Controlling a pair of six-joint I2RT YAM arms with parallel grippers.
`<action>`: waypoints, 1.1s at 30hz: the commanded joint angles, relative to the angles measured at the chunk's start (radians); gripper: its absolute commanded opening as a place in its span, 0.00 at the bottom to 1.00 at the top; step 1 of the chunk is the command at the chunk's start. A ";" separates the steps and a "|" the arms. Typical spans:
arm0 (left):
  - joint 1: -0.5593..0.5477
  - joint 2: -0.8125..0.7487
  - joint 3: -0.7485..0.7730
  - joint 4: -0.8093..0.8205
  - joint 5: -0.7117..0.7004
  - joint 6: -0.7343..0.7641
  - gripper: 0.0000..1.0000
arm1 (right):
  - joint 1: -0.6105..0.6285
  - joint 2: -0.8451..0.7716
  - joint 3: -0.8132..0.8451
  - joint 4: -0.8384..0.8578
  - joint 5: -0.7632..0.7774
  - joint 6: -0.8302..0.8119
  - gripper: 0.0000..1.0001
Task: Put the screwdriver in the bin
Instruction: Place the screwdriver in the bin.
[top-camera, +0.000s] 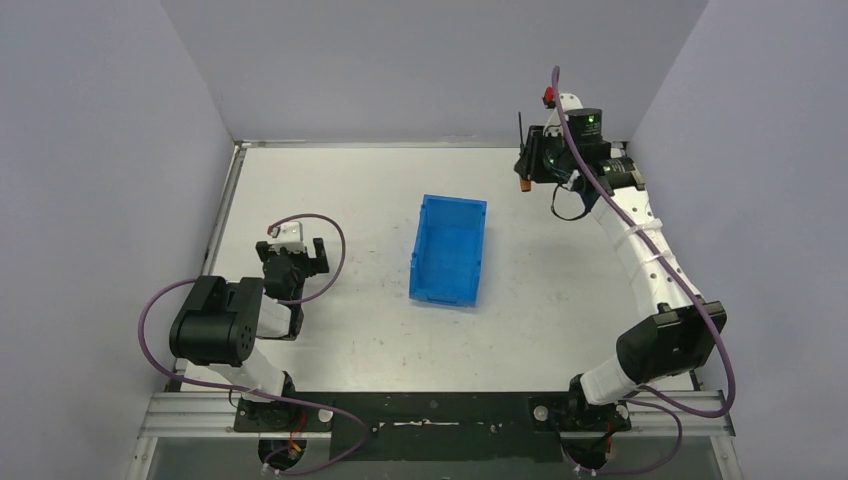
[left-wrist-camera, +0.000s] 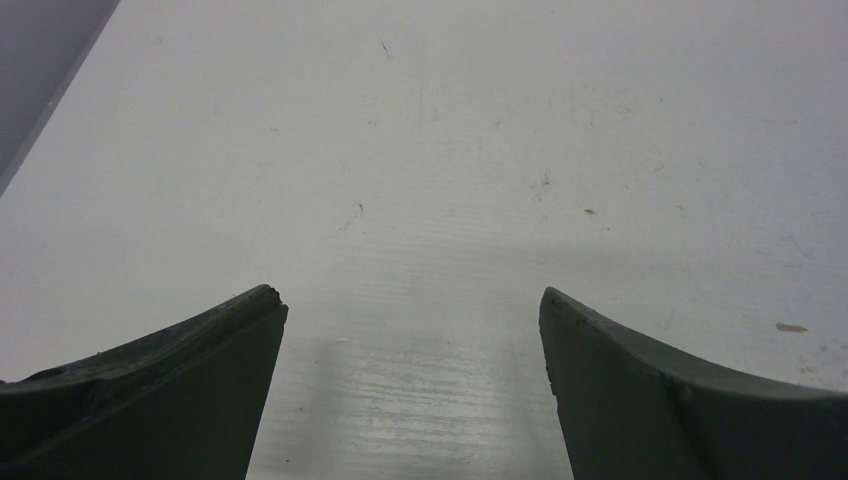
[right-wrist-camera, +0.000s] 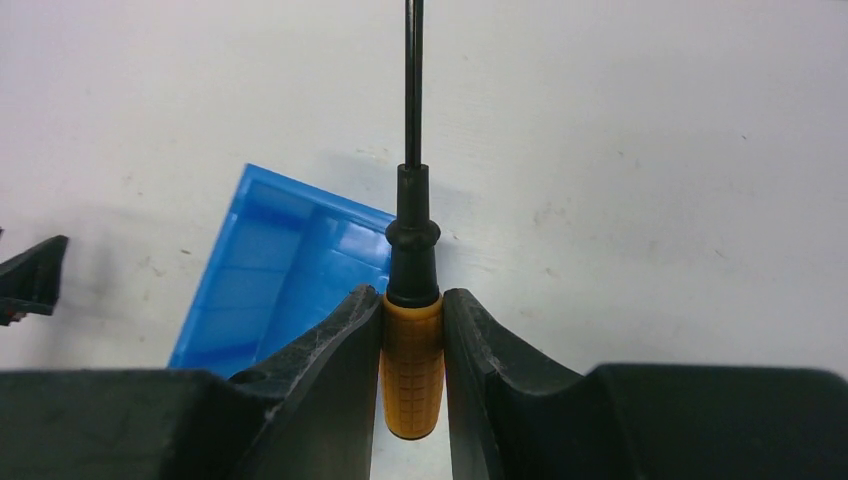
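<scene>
Already the right gripper (right-wrist-camera: 412, 300) clamps the screwdriver (right-wrist-camera: 411, 350) by its orange handle, aloft near the worktop's (top-camera: 330, 190) far right corner. Carry and release into the bin (top-camera: 455, 200), empty at mid-worktop, remain. Left gripper (left-wrist-camera: 410, 297): jaws wide, holding nothing.

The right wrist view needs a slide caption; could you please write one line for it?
Right tool shut on the orange-handled screwdriver, shaft pointing away, blue bin on the table beyond.

We're looking at a scuffed white table (top-camera: 330, 190) boxed in by plain pale lavender walls (top-camera: 420, 60) on three sides, evenly lit
</scene>
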 joint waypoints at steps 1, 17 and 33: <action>0.002 -0.012 0.003 0.043 0.002 0.001 0.97 | 0.069 -0.047 0.064 0.118 -0.053 0.033 0.12; 0.002 -0.012 0.003 0.043 0.002 0.001 0.97 | 0.332 0.001 0.105 0.220 0.105 0.065 0.12; 0.002 -0.013 0.003 0.043 0.002 0.001 0.97 | 0.475 0.147 0.107 0.031 0.373 0.185 0.11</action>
